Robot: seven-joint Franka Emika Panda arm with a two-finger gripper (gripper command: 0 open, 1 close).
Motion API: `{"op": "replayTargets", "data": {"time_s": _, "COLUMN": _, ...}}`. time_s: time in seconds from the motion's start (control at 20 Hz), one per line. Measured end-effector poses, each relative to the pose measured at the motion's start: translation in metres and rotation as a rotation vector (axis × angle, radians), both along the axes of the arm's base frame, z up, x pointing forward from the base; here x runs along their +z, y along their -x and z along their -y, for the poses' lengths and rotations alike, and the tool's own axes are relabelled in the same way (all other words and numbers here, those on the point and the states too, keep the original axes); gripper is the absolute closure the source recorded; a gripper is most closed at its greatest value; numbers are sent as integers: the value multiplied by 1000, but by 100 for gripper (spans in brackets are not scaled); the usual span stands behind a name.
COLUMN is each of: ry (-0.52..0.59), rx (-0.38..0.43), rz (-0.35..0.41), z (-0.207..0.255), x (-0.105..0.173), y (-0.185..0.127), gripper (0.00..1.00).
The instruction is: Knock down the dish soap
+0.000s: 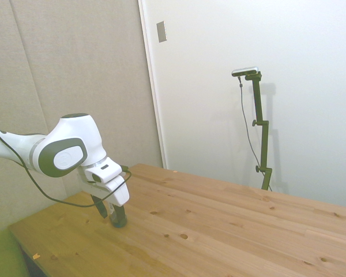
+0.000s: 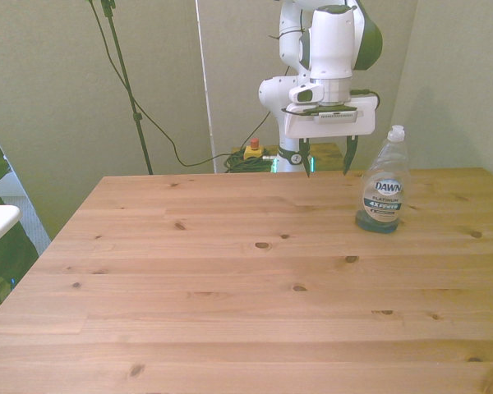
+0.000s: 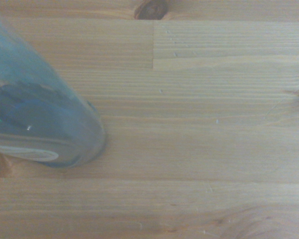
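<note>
Currently | pincer (image 2: 327, 156) is hanging open and empty just beside the upright dish soap (image 2: 384, 182) on the tabletop (image 2: 230, 279) | best: sweeping sideways into its upper body, toppling it.

Side view looks across the wooden surface (image 1: 219, 225); front view faces it lengthwise; wrist view looks down close on its planks.

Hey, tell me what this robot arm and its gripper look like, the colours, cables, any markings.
The arm is glossy white with rounded shells and grey joint caps. A thin black cable loops alongside it in the side view. The white, boxy gripper carries a dark slotted strip on its face and two slim dark fingers. A small round label shows on the arm near its base.
</note>
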State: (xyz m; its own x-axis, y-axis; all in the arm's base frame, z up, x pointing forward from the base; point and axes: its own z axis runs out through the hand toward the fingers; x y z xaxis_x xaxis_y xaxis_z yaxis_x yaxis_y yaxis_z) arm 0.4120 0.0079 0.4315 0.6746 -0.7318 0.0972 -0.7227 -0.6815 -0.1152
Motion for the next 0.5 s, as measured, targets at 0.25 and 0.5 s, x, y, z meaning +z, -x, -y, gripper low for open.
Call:
{"op": "replayTargets", "data": {"time_s": 0.25, "ry": 7, "rx": -26, "rz": 4, "z": -15, "x": -1, "y": 0, "gripper": 100}}
{"op": "replayTargets", "data": {"time_s": 0.5, "ry": 14, "rx": -97, "rz": 42, "z": -69, "x": 1, "y": 5, "gripper": 100}}
